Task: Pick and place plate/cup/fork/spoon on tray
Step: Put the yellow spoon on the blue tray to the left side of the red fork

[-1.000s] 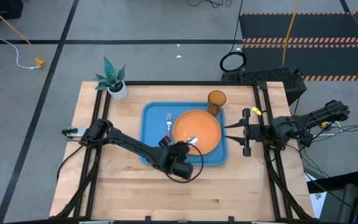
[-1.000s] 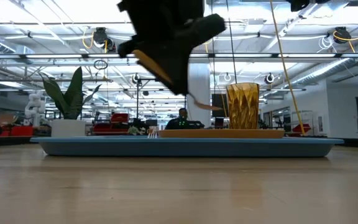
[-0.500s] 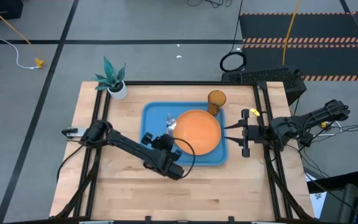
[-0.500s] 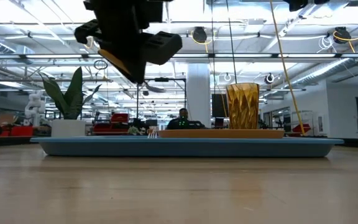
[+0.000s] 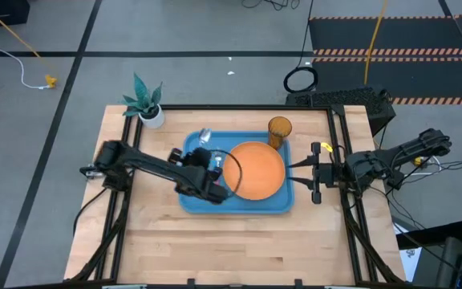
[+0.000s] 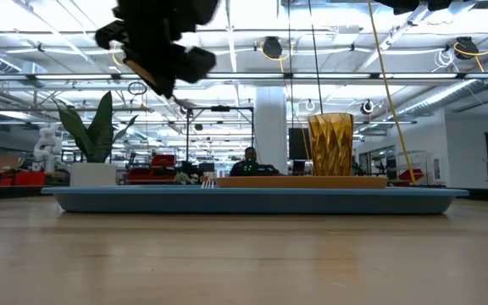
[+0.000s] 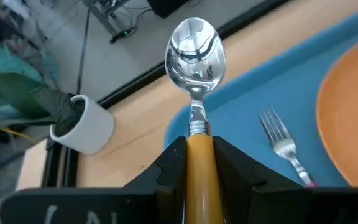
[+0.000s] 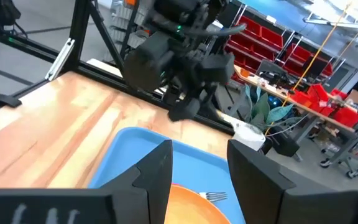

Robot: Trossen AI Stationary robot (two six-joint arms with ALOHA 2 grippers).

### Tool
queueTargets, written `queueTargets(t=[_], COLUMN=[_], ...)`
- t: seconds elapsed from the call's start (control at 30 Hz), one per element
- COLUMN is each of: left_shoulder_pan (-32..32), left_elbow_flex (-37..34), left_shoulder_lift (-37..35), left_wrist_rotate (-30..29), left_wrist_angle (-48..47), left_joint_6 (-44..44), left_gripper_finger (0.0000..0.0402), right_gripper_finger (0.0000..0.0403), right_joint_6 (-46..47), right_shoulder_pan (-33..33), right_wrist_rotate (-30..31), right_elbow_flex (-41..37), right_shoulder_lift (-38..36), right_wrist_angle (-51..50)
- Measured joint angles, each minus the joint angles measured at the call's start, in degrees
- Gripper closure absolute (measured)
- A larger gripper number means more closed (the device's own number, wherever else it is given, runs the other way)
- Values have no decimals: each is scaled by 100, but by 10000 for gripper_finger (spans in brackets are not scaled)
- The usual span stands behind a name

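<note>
Left end effector [image 7: 191, 165] clamping spoon [image 7: 194, 68], seemingly above tray [image 5: 195, 148]

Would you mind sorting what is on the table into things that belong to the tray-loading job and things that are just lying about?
Belonging to the job:
tray
plate, on the tray
cup, on the tray
fork, on the tray beside the plate
spoon, held above the tray by the left pincer

Just lying about:
potted plant, at the table's far left corner
</note>
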Motion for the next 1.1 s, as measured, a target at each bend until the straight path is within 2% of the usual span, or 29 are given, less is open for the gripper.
queueTargets(t=[0.1,0.23,0.33,0.47,0.53,0.67,0.8,0.9,1.1], left_shoulder_pan=[31,30,18,40,40,43,110,147,140], left_elbow_flex=[-609,-1622,-2225,-2793,-2925,-2924,-2924,-2926,-2924], left_shoulder_lift=[-596,-1076,-1142,-952,-849,-614,-419,-247,-39], left_wrist_rotate=[4,437,491,638,647,633,672,934,951], left_wrist_angle=[383,1802,3107,4797,5310,5583,5511,5500,5586], left_joint_6=[-308,-1017,-1116,-650,-491,-417,-803,-1109,-1305], left_gripper_finger=[340,343,334,335,341,344,334,334,342], right_gripper_finger=[257,257,257,257,257,257,257,257,257], right_joint_6=[-160,-371,-439,-469,-508,-574,-576,-572,-478], right_shoulder_pan=[0,0,0,0,0,0,0,0,0], right_wrist_rotate=[0,0,0,-2,-2,-2,-2,-2,-2], right_elbow_flex=[0,0,0,0,0,0,0,0,0], right_shoulder_lift=[-2,0,-2,0,-2,2,2,2,2], right_wrist_angle=[6,92,152,204,232,240,242,223,224])
